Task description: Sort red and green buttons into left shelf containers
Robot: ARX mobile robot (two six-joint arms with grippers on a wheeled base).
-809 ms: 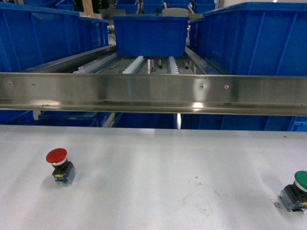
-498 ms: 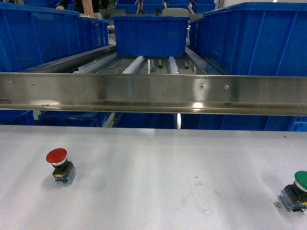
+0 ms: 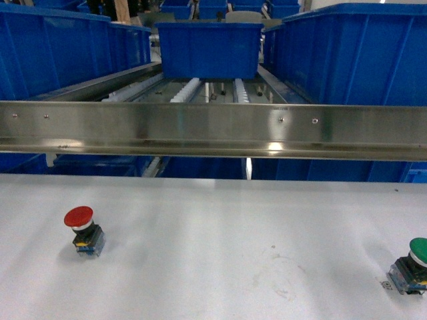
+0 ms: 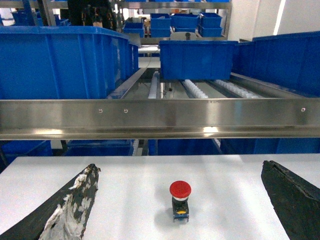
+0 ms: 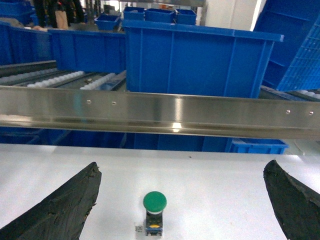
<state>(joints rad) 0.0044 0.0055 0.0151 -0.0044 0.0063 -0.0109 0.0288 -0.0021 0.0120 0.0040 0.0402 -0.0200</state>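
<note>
While no writing is legible, both pincers (image 4: 180, 200) (image 5: 182, 205) gape, released; red button (image 3: 83, 230) stands on the counter (image 3: 213, 233) left of green button (image 3: 412, 265), bins (image 3: 60, 50) beyond.

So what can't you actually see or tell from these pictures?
- Green button: head view, its body is cut off by the right edge.
- Left hand and right hand: absent from the head view; in the wrist views only the finger edges show, spread wide.
- Blue bins: every view looks at their walls, so what they hold is hidden.
- Lower shelf: the steel rail blocks most of it.
</note>
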